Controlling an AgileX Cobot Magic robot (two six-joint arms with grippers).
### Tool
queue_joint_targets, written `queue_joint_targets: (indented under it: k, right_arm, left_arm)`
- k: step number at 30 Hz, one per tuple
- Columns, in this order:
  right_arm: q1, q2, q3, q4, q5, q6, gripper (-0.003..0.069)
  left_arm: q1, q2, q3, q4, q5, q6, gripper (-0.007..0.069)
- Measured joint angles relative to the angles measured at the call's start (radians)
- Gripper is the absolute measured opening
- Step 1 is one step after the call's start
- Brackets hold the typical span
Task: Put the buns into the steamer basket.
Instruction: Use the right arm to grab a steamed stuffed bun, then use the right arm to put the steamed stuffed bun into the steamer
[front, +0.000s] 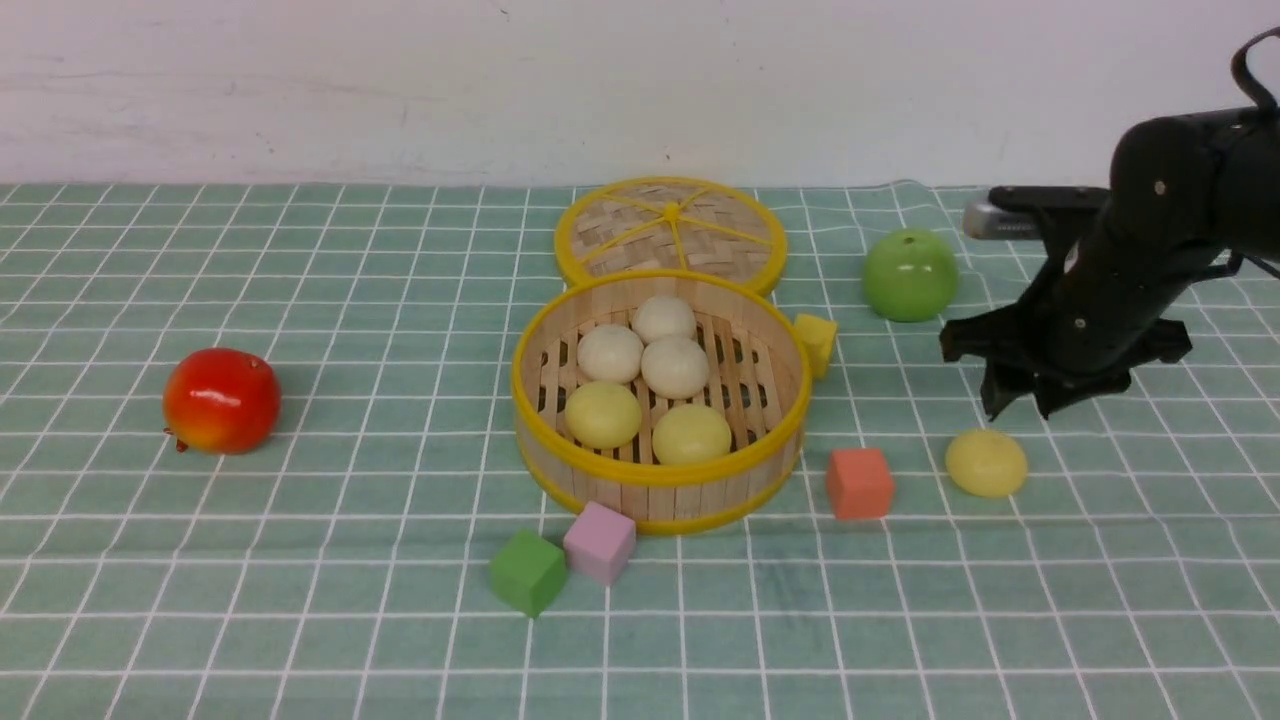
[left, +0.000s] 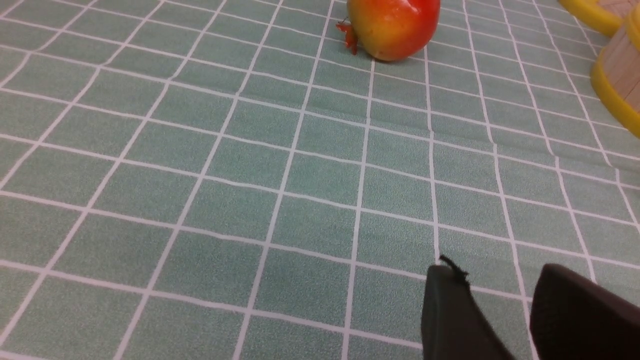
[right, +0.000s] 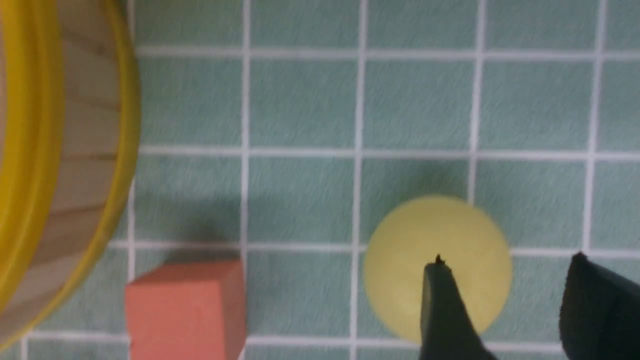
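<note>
The steamer basket (front: 660, 478) stands mid-table and holds three off-white buns (front: 674, 366) at the back and two pale yellow buns (front: 603, 414) at the front. A third pale yellow bun (front: 986, 462) lies on the cloth to the basket's right; it also shows in the right wrist view (right: 425, 235). My right gripper (front: 1022, 405) hangs open and empty just above and behind that bun; in the right wrist view (right: 505, 267) one finger overlaps the bun. My left gripper (left: 495, 275) is open and empty over bare cloth and is out of the front view.
The woven lid (front: 670, 233) lies behind the basket. A green apple (front: 909, 275) sits back right, a red fruit (front: 221, 400) left. An orange cube (front: 859, 483) lies between basket and loose bun. Pink (front: 599, 541), green (front: 527, 571) and yellow (front: 817, 342) cubes lie around the basket.
</note>
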Motion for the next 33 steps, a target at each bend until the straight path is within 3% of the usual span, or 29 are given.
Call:
queue_joint_targets:
  k: [9, 14, 22, 28, 33]
  right_arm:
    - [-0.013, 0.072, 0.001, 0.032, -0.011, 0.002, 0.032]
    - [-0.013, 0.087, 0.006, 0.046, -0.032, 0.001, 0.0263]
    - [-0.018, 0.097, 0.006, 0.048, -0.033, 0.001, 0.0009]
    - [-0.018, 0.059, -0.023, 0.086, 0.005, -0.011, 0.0]
    - [0.013, 0.005, -0.114, 0.282, 0.014, -0.155, 0.0]
  left_arm:
    - [0.0, 0.0, 0.0, 0.001, 0.0, 0.0, 0.0238]
    - [0.0, 0.0, 0.0, 0.001, 0.0, 0.0, 0.0238]
    - [0.0, 0.0, 0.0, 0.001, 0.0, 0.0, 0.0238]
    - [0.0, 0.0, 0.0, 0.001, 0.0, 0.0, 0.0238]
    - [0.0, 0.0, 0.0, 0.001, 0.0, 0.0, 0.0238]
